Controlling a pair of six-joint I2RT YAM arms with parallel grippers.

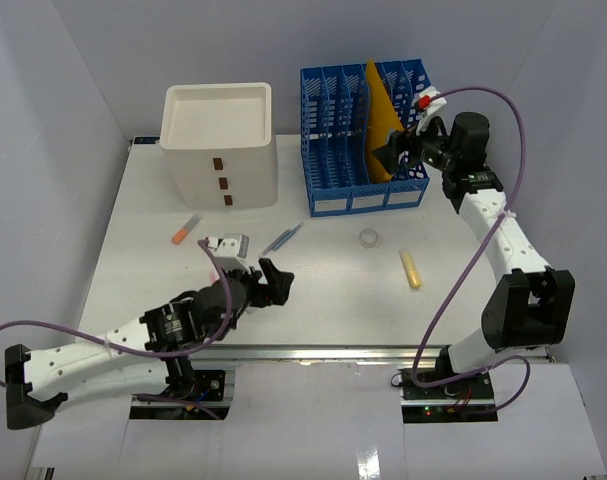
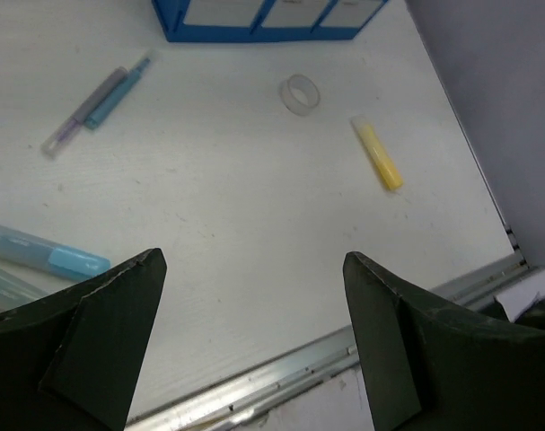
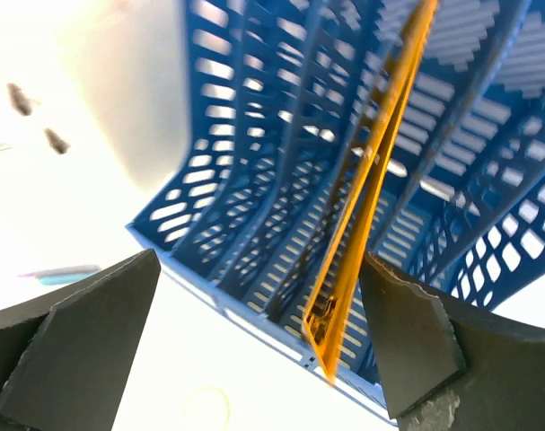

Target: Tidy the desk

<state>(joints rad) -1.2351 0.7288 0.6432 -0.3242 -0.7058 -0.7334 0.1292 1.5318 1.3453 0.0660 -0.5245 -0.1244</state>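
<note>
The white desk (image 1: 333,300) carries loose items. My left gripper (image 1: 264,281) is open and empty, well above the desk's front part; in the left wrist view (image 2: 252,262) its jaws stand wide above the silver rail (image 2: 281,377). My right gripper (image 1: 397,152) is open at the front of the blue file rack (image 1: 363,140). An orange folder (image 1: 381,120) stands tilted in the rack. In the right wrist view the folder (image 3: 371,180) hangs between my open fingers (image 3: 259,260), close to the right one, not clamped.
A white three-drawer box (image 1: 220,145) stands back left. On the desk lie an orange marker (image 1: 186,230), blue and purple pens (image 1: 281,238), a clear tape ring (image 1: 369,237) and a yellow highlighter (image 1: 410,268). A light blue pen (image 2: 48,253) lies by my left finger.
</note>
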